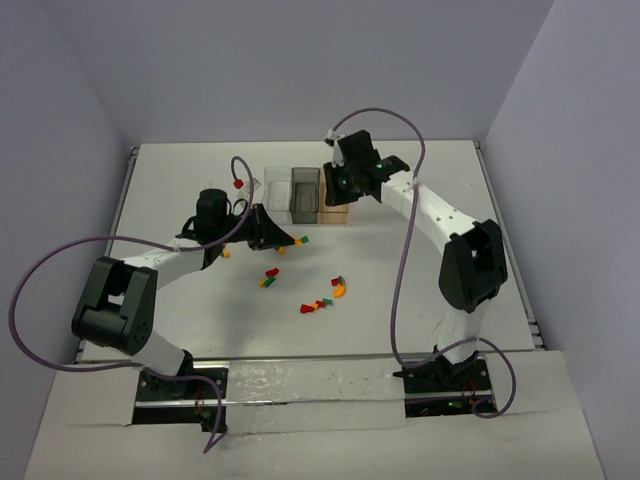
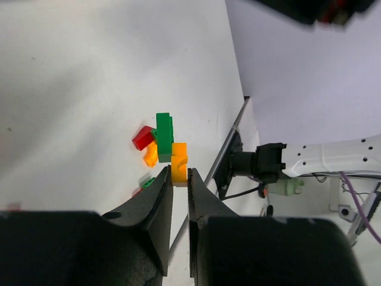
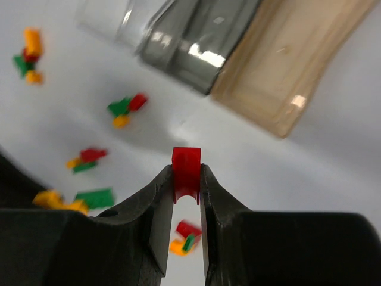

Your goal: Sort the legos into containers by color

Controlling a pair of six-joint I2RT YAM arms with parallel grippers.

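Note:
My left gripper [image 2: 180,174] is shut on an orange-yellow lego [image 2: 178,162]; in the top view it [image 1: 287,240] is just in front of the containers. Beyond its tips lie a green lego [image 2: 164,136], a red one [image 2: 143,137] and an orange one [image 2: 151,155]. My right gripper [image 3: 186,179] is shut on a red lego [image 3: 186,168] and holds it above the table; in the top view it [image 1: 338,190] is over the amber end of the row. The clear bin [image 3: 107,18], dark grey bin [image 3: 196,42] and amber bin [image 3: 292,65] lie beyond it.
Loose legos lie in small clusters in front of the containers [image 1: 270,277] [image 1: 315,305] [image 1: 340,288]. Purple cables loop over both arms. Walls close the table at the left, back and right.

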